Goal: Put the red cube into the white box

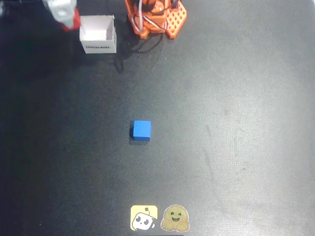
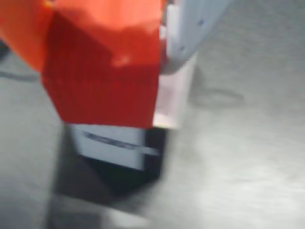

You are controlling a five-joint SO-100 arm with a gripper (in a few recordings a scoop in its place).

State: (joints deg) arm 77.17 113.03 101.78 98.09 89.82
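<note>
Your gripper (image 1: pixel 70 20) sits at the top left of the overhead view, its pale fingers (image 1: pixel 58 9) angled down toward the right, with the red cube (image 1: pixel 74 19) clamped at their tips; in the wrist view that cube (image 2: pixel 102 71) fills the upper left, pressed against the white finger (image 2: pixel 190 28) on its right, so the jaws are closed only as far as the cube's width allows. The white box (image 1: pixel 98 34) stands just to the right of the fingertips in the overhead view, open side up, its dark printed text facing the lower edge; whether the cube touches the box wall you cannot tell. In the wrist view the box (image 2: pixel 114 145) shows below the held cube, blurred. The arm's orange base (image 1: pixel 155 17) stands further right of the box, apart from it; the blue cube (image 1: pixel 141 130) lies well away from the fingers, mid-table (image 1: pixel 236 123); two stickers (image 1: pixel 158 218) sit at the lower edge.
</note>
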